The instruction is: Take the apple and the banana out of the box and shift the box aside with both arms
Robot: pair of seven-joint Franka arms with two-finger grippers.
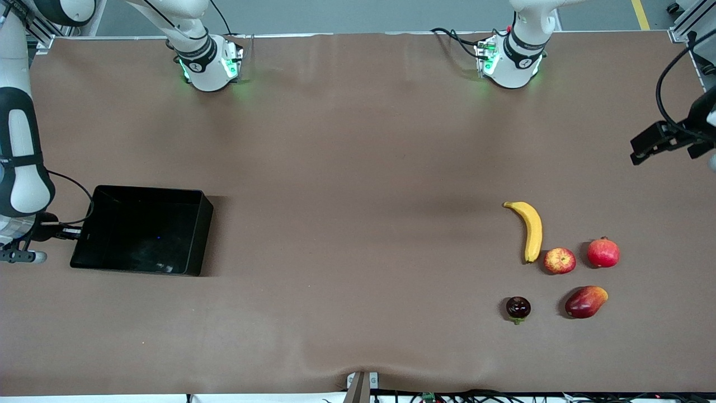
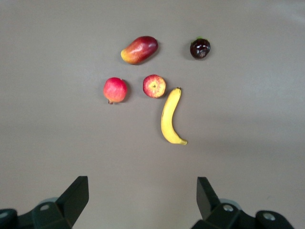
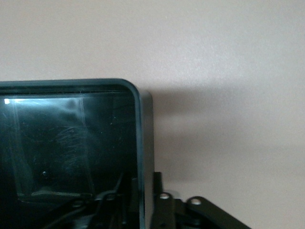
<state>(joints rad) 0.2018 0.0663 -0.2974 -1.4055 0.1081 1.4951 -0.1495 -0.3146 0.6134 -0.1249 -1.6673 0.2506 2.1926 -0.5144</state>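
Glossy black plastic tray on matte brown bench toward right arm's end, right end effector at its rim, grip cannot be told, curved yellow banana close beside round red-and-yellow apple toward left arm's end, left end effector spread wide above them

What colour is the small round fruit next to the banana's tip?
The apple is red with yellow patches, clearest in the left wrist view.

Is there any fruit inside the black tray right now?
No, the black tray holds nothing, and the banana and apple lie on the table toward the left arm's end.
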